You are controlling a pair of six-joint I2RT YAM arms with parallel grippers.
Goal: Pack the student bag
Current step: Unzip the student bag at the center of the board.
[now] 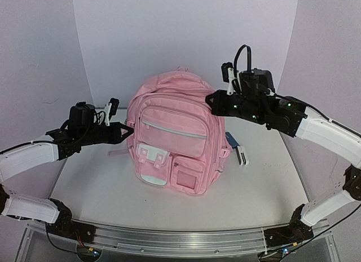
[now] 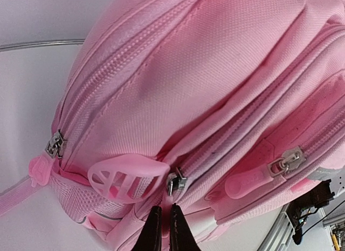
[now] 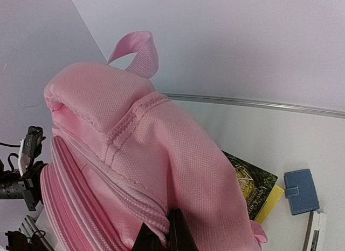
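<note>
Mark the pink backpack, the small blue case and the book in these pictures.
pink backpack (image 1: pixel 169 127), top external view, upper front pocket.
blue case (image 3: pixel 301 190), right wrist view, middle of its cover.
book (image 3: pixel 253 187), right wrist view, its dark cover.

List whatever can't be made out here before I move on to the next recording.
- Every view: the fabric of the student bag hides its contents.
- Right wrist: the bag covers half the book, and the title is too small to read.
- Right wrist: the bottom edge cuts off the white object.
- Left wrist: the bottom edge cuts off the left gripper; whether its jaws pinch anything is unclear.
</note>
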